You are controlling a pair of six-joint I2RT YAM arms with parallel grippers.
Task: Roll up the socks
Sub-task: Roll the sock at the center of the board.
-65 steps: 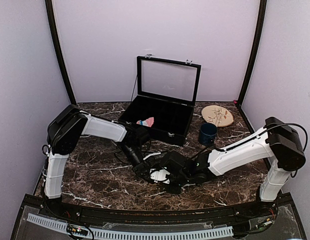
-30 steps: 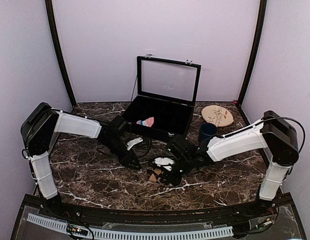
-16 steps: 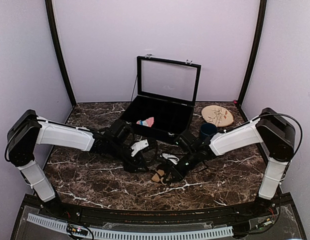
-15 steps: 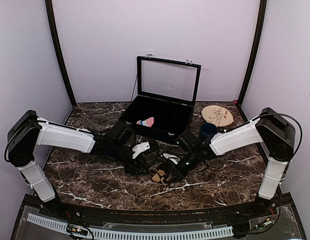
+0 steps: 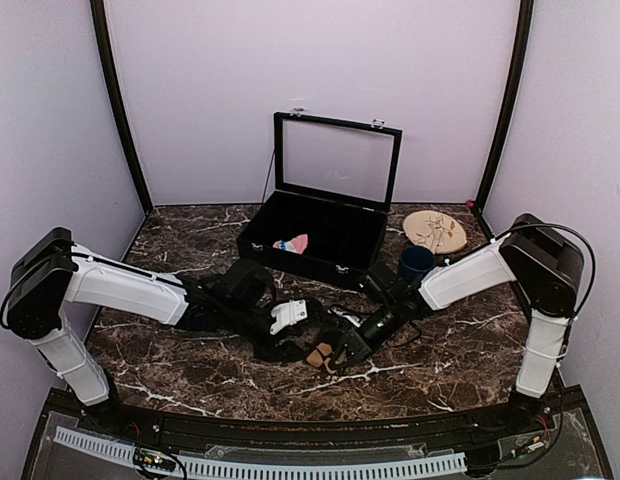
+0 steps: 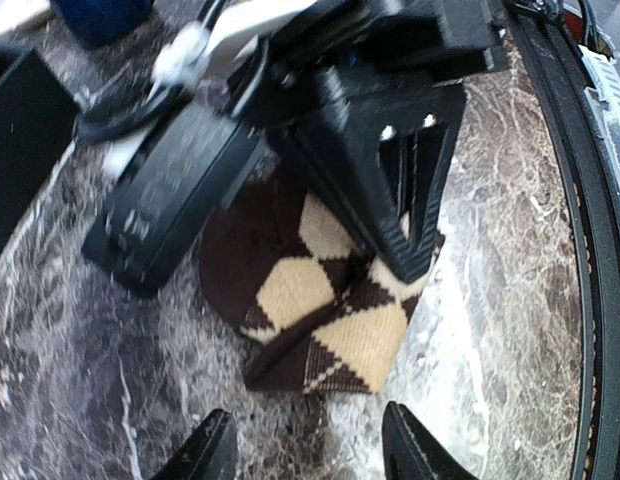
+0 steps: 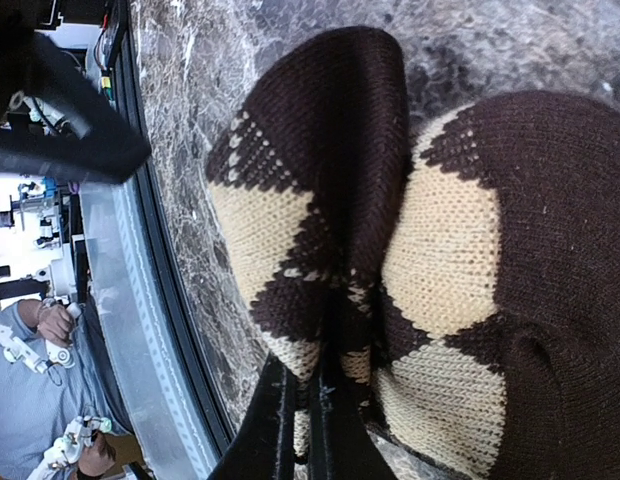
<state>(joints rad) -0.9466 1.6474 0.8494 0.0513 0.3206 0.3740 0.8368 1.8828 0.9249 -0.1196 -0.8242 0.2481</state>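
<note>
While the right gripper [image 7: 302,425] is clamped tight on the edge of the brown argyle sock [image 7: 450,250], the left gripper [image 6: 310,455] has its 2 fingertips [image 6: 215,450] spread apart. Nothing sits between them, and the sock lies just ahead of the tips. Sock is folded on the marble table [image 5: 180,360], front middle, between the 2 arms. Right wrist view: 1 fold bulges beside the other. Left wrist view: right gripper's black finger presses on the sock's top and covers part of it. A faint marking on that gripper's body is too blurred to read. Past the table's near edge, the right wrist view catches a person in a grey shirt [image 7: 30,400], cut off by the frame. Top view: sock mostly hidden under the 2 grippers, only a tan patch shows. Further back, a dark blue mug [image 5: 415,267] stands just right of the black case [image 5: 290,262], lid up. Pink sock [image 5: 291,243] lies inside the case, left part, partly hidden by the front wall. Round wooden disc [image 5: 435,231] is behind the mug, its pattern too small to make out. Versus 0.5 s ago: left arm reaches further right and lower, its gripper closer to the sock. Right gripper and sock are in nearly the same spot.
</note>
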